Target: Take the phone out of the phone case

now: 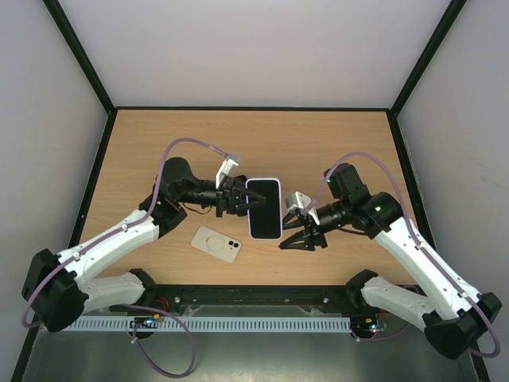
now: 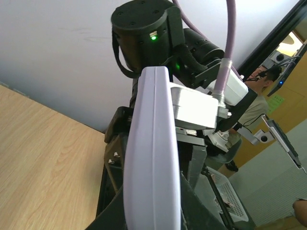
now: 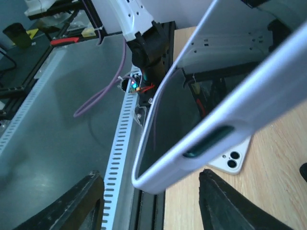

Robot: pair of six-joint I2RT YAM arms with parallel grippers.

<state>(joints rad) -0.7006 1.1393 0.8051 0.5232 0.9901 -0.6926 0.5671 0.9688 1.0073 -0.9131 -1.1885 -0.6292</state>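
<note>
Left gripper (image 1: 241,204) clamped on the left long edge of the lavender case (image 1: 264,208); case held out over the middle of the table (image 1: 159,143), long axis running away from the arm bases, dark face up.

Left wrist view: case (image 2: 153,158) seen edge-on, a thick pale-violet rim rising through the middle of the frame; the right arm's wrist sits directly behind it, green light lit.

Right wrist view: case (image 3: 216,110) crosses the frame on a slant; one rounded corner hangs between the two black fingers (image 3: 81,201); a dark green side button shows on the rim. The face inside the rim is dark and glossy, with a cable mirrored in it; cannot tell whether that is a screen or the case's bare inside.

Right gripper (image 1: 289,229) spread wide, holding nothing; it sits just beside the case's right edge near the lower corner; contact with the rim cannot be told.

White phone (image 1: 216,243) lies flat on the table, back up, a ring mark in the centre and two lenses at one corner; near the front edge, left of and apart from the case, clear of both grippers. The same phone (image 3: 231,162) shows on the wood below the case rim in the right wrist view.
</note>
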